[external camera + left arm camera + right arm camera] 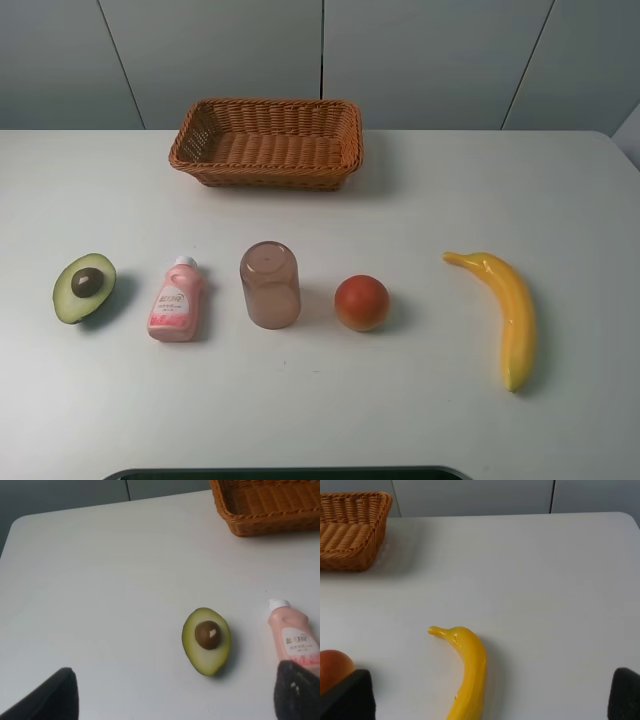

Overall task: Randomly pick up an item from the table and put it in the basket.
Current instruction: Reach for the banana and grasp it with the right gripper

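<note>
1. Banana [514, 318]: long, curved, glossy yellow. It lies flat on the white desk [560, 200], well apart from the basket [262, 176], off past the basket's right end and on its near side in the high view. Its stem end points back toward the basket.
2. Right claw [487, 695]: its two dark fingers [347, 697] stand wide apart. The banana shows between them, clear of both.
3. Basket: brown woven wicker, rectangular with flared sides, sitting at the far side of the desk.
4. Round red-orange fruit [361, 302]: on the near side of the basket, about level with its right end, between basket and banana in sideways position.
5. Translucent brown cup [270, 285]: on the near side of the basket, opposite its middle.
6. Pink bottle [177, 300]: lying down opposite the basket's left end, white cap pointing toward the basket.
7. Avocado half [84, 287]: cut face up with its pit showing, out past the basket's left end.
8. Left claw [172, 695]: fingers spread wide, above the desk near the avocado half and the bottle, farthest from the banana.
</note>
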Controlling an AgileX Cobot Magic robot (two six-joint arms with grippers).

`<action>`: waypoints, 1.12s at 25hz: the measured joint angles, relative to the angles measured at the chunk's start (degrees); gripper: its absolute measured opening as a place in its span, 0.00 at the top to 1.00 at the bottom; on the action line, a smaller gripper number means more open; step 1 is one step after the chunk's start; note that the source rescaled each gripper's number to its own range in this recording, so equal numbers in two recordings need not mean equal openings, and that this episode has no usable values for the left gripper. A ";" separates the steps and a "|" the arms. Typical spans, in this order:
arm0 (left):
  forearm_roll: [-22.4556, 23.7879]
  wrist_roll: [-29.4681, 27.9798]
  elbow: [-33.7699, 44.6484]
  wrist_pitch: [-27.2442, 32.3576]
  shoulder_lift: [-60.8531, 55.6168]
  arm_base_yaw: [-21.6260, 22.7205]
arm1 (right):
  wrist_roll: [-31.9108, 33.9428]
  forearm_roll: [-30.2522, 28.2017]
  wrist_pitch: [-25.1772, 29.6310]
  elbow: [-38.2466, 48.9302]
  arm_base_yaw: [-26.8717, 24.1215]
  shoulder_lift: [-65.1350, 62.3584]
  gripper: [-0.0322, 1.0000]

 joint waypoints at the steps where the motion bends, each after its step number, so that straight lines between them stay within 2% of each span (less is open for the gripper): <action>1: 0.00 0.00 0.00 0.00 0.00 0.00 | 0.00 0.00 0.00 0.00 0.00 0.00 0.00; 28: 0.00 -0.21 0.00 0.00 0.00 0.00 | 0.13 0.20 0.00 0.00 0.00 0.00 0.00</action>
